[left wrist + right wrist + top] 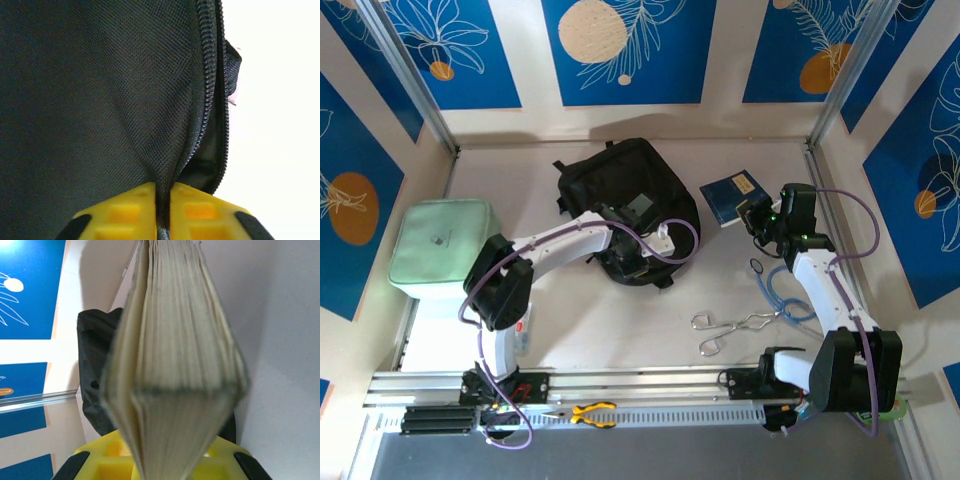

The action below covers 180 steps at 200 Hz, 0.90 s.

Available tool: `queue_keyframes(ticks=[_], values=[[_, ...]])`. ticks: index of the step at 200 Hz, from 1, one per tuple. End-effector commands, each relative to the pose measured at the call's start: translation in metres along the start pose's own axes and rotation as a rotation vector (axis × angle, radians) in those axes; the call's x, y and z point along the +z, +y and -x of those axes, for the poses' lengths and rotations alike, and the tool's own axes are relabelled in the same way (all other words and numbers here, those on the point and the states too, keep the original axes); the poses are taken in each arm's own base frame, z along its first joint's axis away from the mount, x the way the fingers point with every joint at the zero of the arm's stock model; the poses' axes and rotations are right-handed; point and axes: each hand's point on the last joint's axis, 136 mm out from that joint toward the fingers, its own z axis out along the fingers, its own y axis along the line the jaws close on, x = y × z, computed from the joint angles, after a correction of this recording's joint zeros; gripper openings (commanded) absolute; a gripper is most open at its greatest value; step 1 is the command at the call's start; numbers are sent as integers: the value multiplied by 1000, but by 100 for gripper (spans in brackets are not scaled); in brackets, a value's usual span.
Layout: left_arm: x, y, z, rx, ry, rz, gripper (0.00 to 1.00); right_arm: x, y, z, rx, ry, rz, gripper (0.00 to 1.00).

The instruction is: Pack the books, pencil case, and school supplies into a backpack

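My left gripper [163, 214] pinches the backpack [620, 175] by its flap beside the zip [206, 75], back-middle of the tabletop. My right gripper [160, 460] clamps the blue book [728, 195] (pages fanning) toward the back right. I'd lift the flap wide before feeding the book in.

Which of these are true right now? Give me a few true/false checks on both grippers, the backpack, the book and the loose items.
1. The left gripper is pinching the backpack fabric beside its zip. True.
2. The right gripper is empty. False: it is shut on the blue book, page edges towards its camera.
3. The blue book lies inside the backpack. False: it is outside, to the backpack's right in the top view.
4. The mint-green pouch sits at the table's left side, apart from the backpack. True.
5. The metal tongs rest on the backpack. False: they lie on the table near the right arm.
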Motion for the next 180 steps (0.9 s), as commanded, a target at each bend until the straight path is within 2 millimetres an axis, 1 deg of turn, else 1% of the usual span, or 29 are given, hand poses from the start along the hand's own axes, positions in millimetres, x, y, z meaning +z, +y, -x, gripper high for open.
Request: queue_keyframes(ticks=[1,21,48,74,98,114,130,152,168,180], values=[[-10,-2,2,14,-2,0,8,-5,2,0,-5,1,21,0],[-16,0,5,10,-25,12,5,-9,2,3,-5,-14,19,0],[-34,7,11,-2,-75,48,3,-21,-4,9,-10,-44,1,0],[-59,22,17,-48,-168,97,3,-32,-13,10,-18,-63,-26,0],[-88,41,24,-127,-304,149,3,-39,-13,4,-31,-47,-14,0],[-108,53,30,-186,-413,178,5,-40,-9,-6,-40,-7,14,0],[-126,60,35,-222,-510,200,6,-38,-4,-21,-58,44,36,0],[-150,67,45,-240,-613,243,5,-31,-7,-42,-100,85,11,0],[-161,71,50,-247,-659,269,5,-27,-9,-56,-110,111,-3,0],[-164,74,53,-250,-674,282,5,-27,-7,-64,-121,119,4,0]])
